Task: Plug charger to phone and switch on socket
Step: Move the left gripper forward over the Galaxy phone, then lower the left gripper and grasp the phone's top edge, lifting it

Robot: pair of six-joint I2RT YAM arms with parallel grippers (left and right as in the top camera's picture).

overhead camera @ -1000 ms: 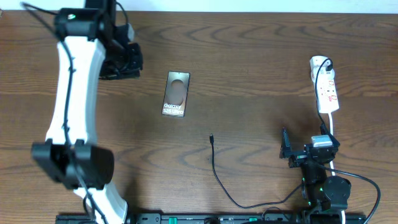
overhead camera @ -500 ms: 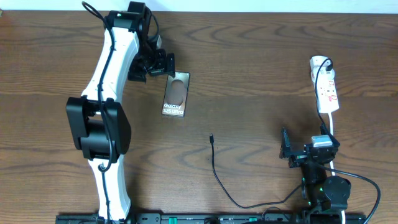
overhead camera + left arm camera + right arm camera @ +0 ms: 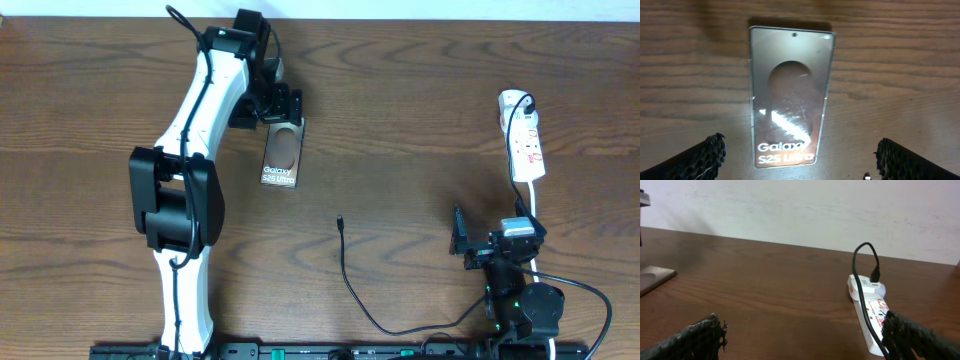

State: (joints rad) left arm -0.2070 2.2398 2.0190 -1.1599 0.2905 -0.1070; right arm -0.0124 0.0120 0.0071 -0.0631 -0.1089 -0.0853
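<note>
Left gripper (image 3: 800, 159) spread wide, holding nothing, hovering over phone (image 3: 790, 95) lying flat on table (image 3: 420, 100); glass slab stiff, slick, breakable, I'd pinch long edges; charger (image 3: 342, 250) thin, floppy, grab near tip

On the tabletop (image 3: 420, 120) the phone (image 3: 282, 152) lies far left, the socket (image 3: 525, 145) far right, the charger (image 3: 342, 245) between, nearer
</note>
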